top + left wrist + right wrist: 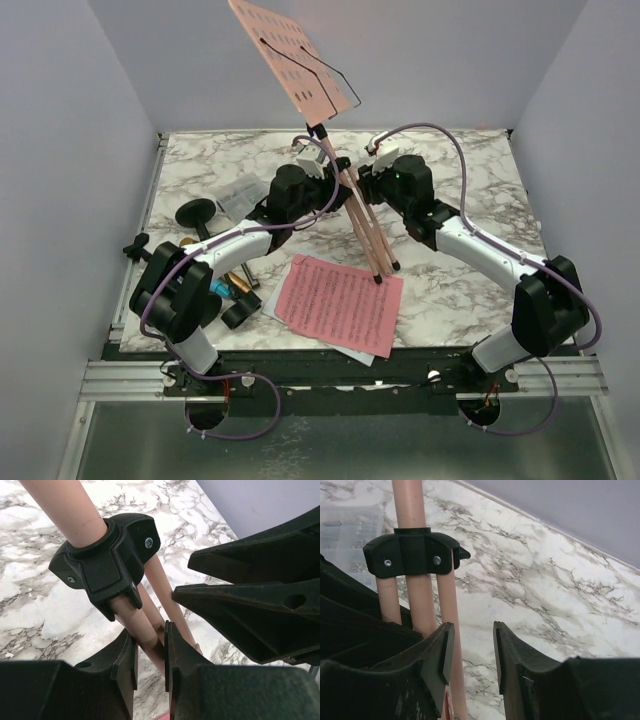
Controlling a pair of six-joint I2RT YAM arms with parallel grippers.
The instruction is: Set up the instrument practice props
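**Item: music stand (352, 205), part-erected.** It stands at table (470, 170) centre, tilted toward 12 o'clock, with the pink perforated rack (290, 55) uppermost. The tripod legs are folded together below the black hub (107, 560), feet bunched at the far edge of the sheet music.

**Left gripper (150, 665).** At the stand's 9 o'clock. Its jaws are clamped on one pink leg (145, 635) just under the hub, probably to steady the stand, since folded legs cannot support it.

**Right gripper (470, 655).** At the stand's 3 o'clock. Its jaws stand apart with bare marble showing between them, and the nearest leg lies just beside its left finger. It appears placed to take that leg and draw it outward.

**Sheet-music pages (340, 300).** Pink over white, flat at 6 o'clock.

**Microphones.** The gold microphone (238, 280) and blue microphone (220, 289) lie together at 8 o'clock, beside one mic mount (240, 312). A second mount (197, 212) is at 9 o'clock.

**Clear compartment box (238, 200).** Near 10 o'clock.

**Status.** Judged early, as only the stand is in hand.
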